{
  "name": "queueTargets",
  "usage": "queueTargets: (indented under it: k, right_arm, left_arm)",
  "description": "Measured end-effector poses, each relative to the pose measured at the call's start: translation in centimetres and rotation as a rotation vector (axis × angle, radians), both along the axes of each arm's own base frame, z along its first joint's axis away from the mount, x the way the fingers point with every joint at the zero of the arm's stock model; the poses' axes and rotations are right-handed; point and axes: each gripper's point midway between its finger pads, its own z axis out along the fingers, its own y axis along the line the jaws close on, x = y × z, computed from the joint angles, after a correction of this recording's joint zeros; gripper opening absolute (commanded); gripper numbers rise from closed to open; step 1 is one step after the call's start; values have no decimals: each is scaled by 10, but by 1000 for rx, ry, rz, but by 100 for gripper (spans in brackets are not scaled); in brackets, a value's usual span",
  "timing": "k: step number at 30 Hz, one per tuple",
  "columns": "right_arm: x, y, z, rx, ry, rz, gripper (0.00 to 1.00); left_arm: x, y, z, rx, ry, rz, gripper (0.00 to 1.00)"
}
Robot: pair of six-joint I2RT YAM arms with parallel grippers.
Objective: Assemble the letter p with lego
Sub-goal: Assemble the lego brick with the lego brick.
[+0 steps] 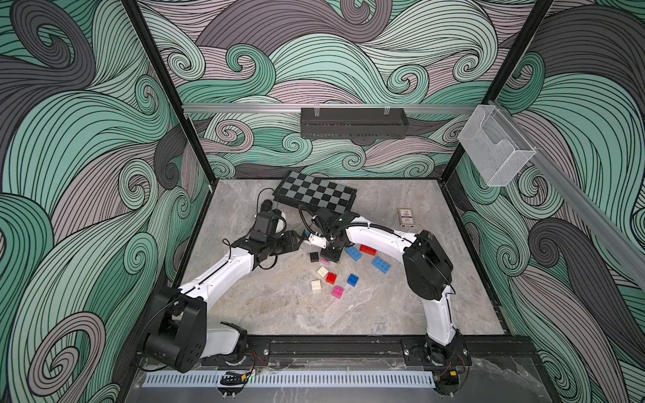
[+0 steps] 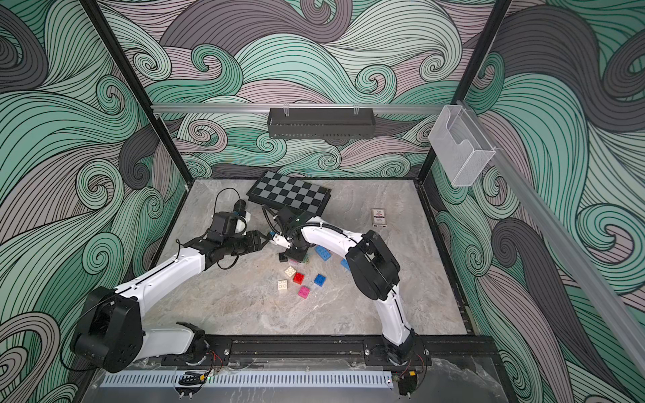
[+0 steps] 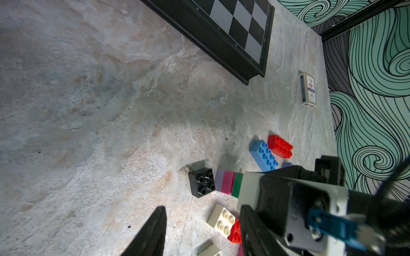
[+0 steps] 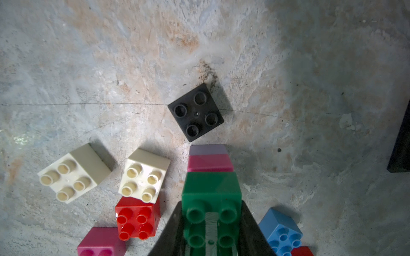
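Green brick (image 4: 210, 188) clamped in our right end effector (image 4: 210, 232), stack (image 4: 209, 164) standing upright (black brick (image 4: 195, 112) just beside); left end effector (image 1: 301, 240) apart.

the left arm (image 1: 216, 279) reaches from its base forward and inward, bent at a raised elbow. its wrist turns sideways, so the left gripper (image 1: 299, 240) slants down and points at the right arm's wrist, just beside it; the jaws stand parted with nothing between them. the right arm (image 1: 377, 237) rises from its base to a high elbow, and the forearm runs inward. its wrist bends down, so the right gripper (image 4: 210, 205) points straight down, jaws closed on a green brick (image 4: 210, 188).
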Motion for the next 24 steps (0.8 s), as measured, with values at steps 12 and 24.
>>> queueTargets:
  k: [12, 24]
  right_arm:
    - [1, -1, 0, -7, -7, -1, 9]
    - [1, -5, 1, -28, -9, -3, 9]
  left_arm:
    - [-3, 4, -9, 4, 16, 7, 54]
    - [-9, 6, -12, 5, 12, 2, 55]
